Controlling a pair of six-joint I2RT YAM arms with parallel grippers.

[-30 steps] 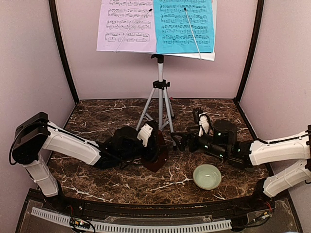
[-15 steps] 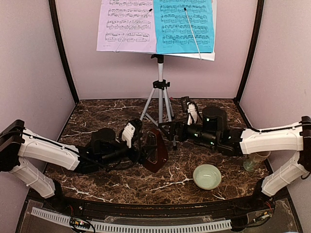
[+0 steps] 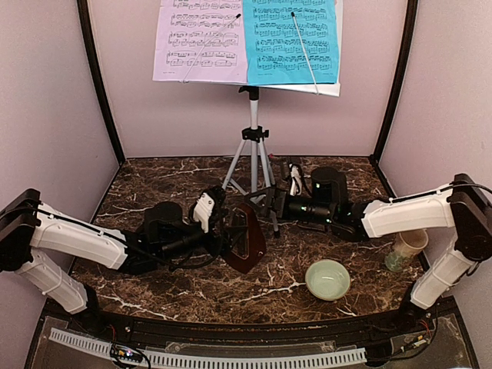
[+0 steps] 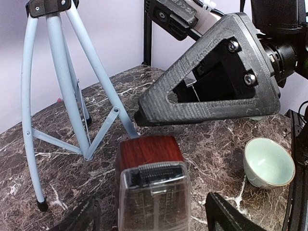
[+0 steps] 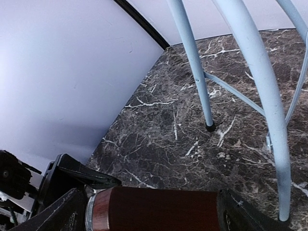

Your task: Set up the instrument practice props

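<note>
The silver tripod music stand (image 3: pixel 253 138) is at the back centre, with a lavender page (image 3: pixel 201 38) and a cyan page (image 3: pixel 292 38) on its desk. The dark reddish-brown metronome (image 3: pixel 247 240) with its clear cover is on the marble in front of the tripod. In the left wrist view the metronome (image 4: pixel 151 187) is between my left gripper's (image 3: pixel 233 233) fingers with a gap on each side, so that gripper is open. My right gripper (image 3: pixel 270 206) reaches in from the right. In the right wrist view its fingers stand at either end of the metronome (image 5: pixel 154 211), and a grip does not show.
A pale green bowl (image 3: pixel 327 279) sits at the front right, also in the left wrist view (image 4: pixel 268 162). A cream mug (image 3: pixel 405 247) stands by the right wall. The tripod legs (image 4: pixel 72 82) (image 5: pixel 192 62) spread just behind the metronome. Walls close in the left, back and right.
My left arm moved a little up and to the left and its gripper closed a little around the metronome, still open. My right gripper moved left and back, up to the metronome. The stand and pages did not move.
</note>
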